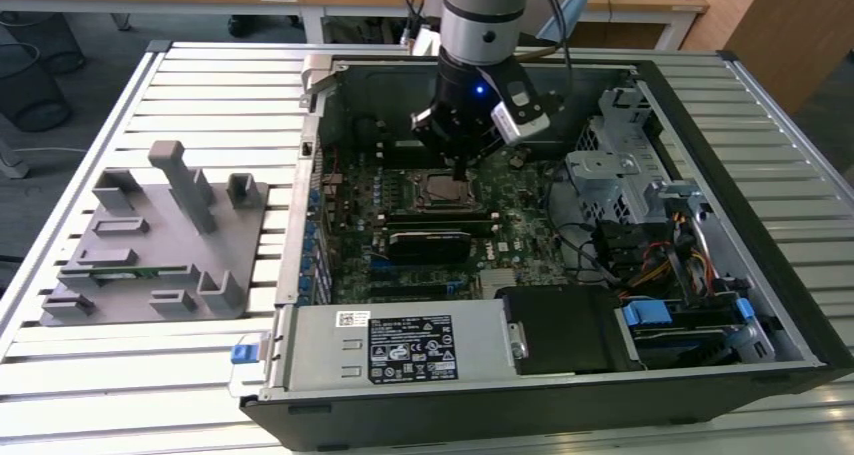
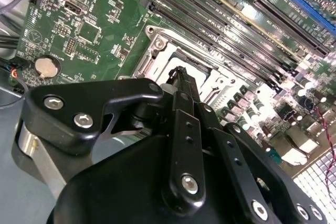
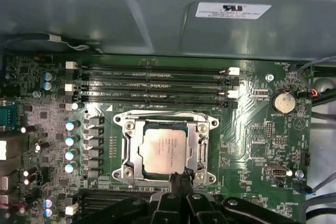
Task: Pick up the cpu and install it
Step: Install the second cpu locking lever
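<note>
Already the chip (image 3: 164, 149) lies flat in the socket (image 3: 129, 153) near the middle of the motherboard (image 3: 252, 153), silvery face up. Just beside its edge hangs the claw (image 3: 181, 178), fingers drawn together and empty, directly over the socket's rim in both wrist views.

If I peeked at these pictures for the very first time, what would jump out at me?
Probably the big open computer case on the slatted table, with the robot arm reaching down into it. Its black pincer hangs just over the silvery square cpu, which lies in the metal socket on the green board. At the exterior view's left sits a grey holder.
</note>
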